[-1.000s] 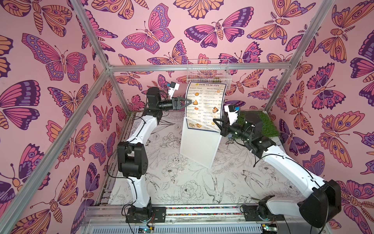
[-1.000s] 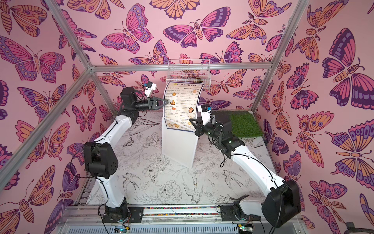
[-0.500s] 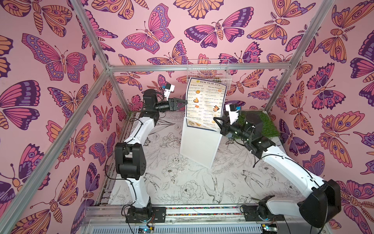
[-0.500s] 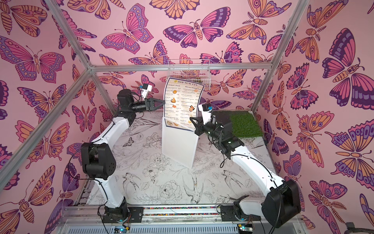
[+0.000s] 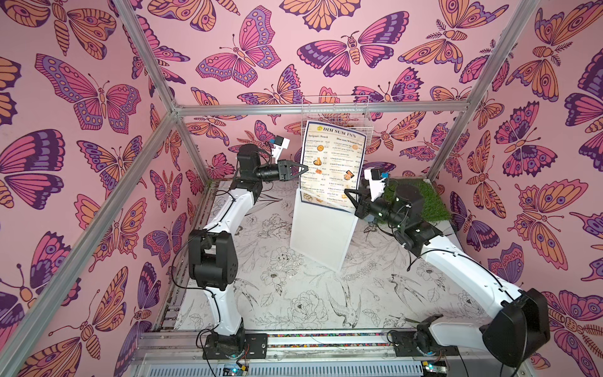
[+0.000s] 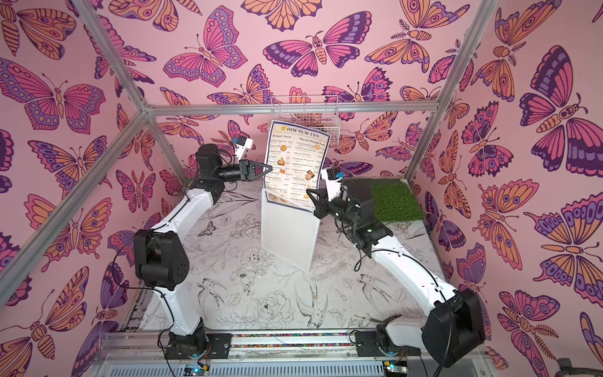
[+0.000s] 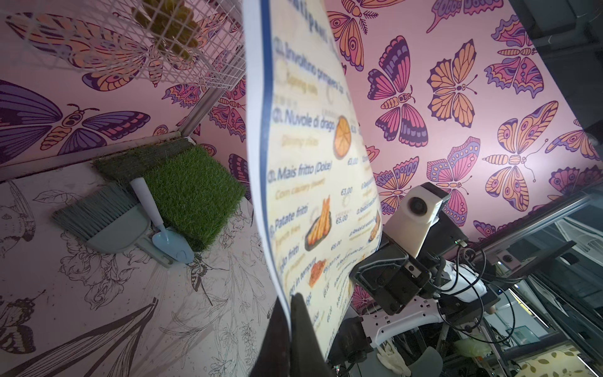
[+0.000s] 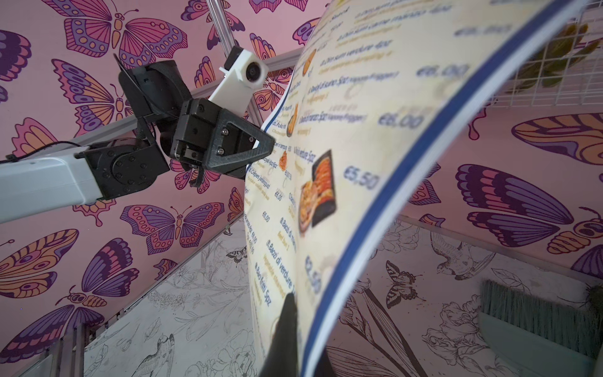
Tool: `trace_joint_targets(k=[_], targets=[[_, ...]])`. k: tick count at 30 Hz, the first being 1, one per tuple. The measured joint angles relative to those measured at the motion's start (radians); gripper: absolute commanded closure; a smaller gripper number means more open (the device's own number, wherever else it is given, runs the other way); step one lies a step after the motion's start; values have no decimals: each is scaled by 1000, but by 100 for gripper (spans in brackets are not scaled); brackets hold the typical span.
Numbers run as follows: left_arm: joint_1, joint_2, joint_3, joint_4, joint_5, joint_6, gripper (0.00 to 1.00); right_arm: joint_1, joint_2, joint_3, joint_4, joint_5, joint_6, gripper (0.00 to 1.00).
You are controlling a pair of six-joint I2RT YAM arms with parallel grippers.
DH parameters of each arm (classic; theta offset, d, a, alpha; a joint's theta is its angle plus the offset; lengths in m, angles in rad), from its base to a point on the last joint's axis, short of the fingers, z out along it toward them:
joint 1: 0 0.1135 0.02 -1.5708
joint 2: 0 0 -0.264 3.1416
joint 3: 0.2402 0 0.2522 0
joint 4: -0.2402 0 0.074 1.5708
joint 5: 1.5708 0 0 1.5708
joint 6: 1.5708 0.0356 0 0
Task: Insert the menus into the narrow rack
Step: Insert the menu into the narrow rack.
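One menu (image 5: 329, 156), lower edge at top of one rack (image 5: 321, 238), left fingers (image 7: 305, 329) and right fingers (image 8: 287, 326) both pinching its sides

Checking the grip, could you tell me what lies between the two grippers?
The menu spans that stretch, the left gripper shut on one side edge and the right gripper on the other, in both top views.

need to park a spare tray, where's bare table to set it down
Bare flower-printed tabletop: the wide strip in front of the white plastic slab rack, and the patch between it and the left arm. Crowded: far right corner, green turf mat, grey dustpan and brush.
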Motion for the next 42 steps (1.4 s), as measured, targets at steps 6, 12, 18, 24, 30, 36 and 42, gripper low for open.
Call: trace_joint_targets(k=[6, 12, 18, 24, 30, 36, 42], targets=[[-5, 8, 41, 0, 37, -1, 100, 0, -17, -22, 2, 6, 1, 100], [-9, 10, 50, 0, 53, 2, 100, 3, -35, -32, 3, 6, 5, 90], [-11, 10, 48, 0, 53, 22, 100, 4, -42, -40, -11, 10, 15, 53], [-11, 10, 47, 0, 63, 34, 100, 4, -37, -10, -36, 15, 19, 49], [-11, 10, 47, 0, 76, 42, 100, 4, -29, 40, -36, 14, 34, 65], [-11, 11, 47, 0, 87, 45, 81, 3, -23, 43, -43, 12, 44, 96], [-11, 16, 47, 0, 86, 43, 58, 2, -20, 16, -38, -9, 42, 99]])
